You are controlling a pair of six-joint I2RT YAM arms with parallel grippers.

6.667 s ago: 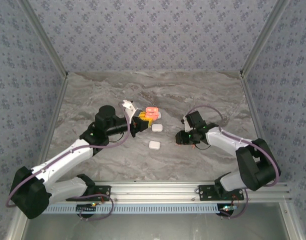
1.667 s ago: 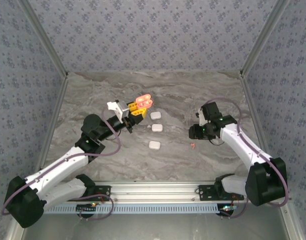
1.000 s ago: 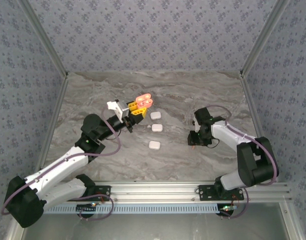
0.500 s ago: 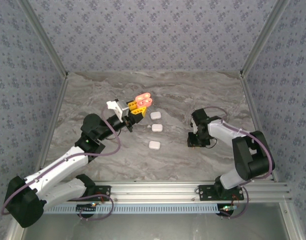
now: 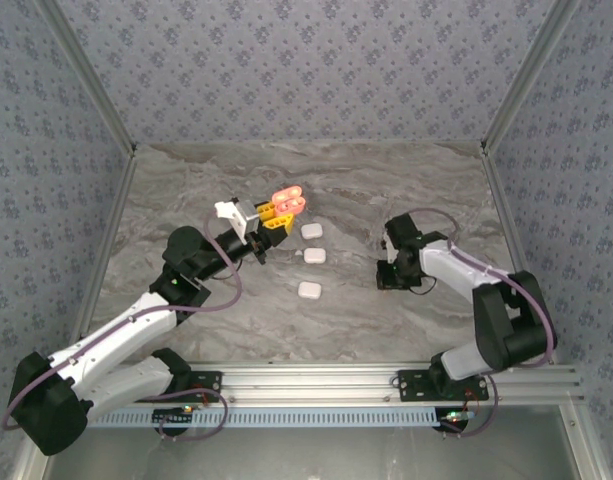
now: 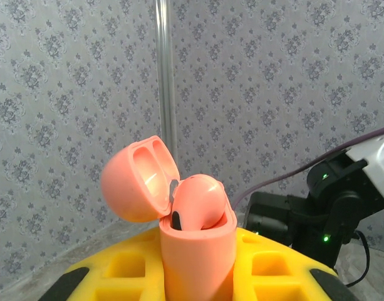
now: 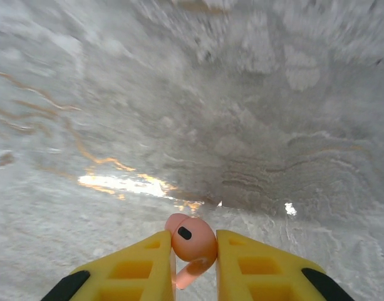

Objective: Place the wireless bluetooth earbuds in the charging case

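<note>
Right fingers (image 7: 138, 266) pinch a pink earbud (image 7: 193, 240) over the table (image 7: 242, 113); left fingers (image 6: 267, 266) clamp the open pink case (image 6: 195, 257).

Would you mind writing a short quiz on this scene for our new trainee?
1. How many white cases lie on the table?
2. True or false: the pink charging case in the left gripper has its lid shut.
3. The right gripper grips: A, a white case; B, a pink earbud; C, nothing.
Key: 1, three; 2, false, the lid stands open; 3, B.
</note>
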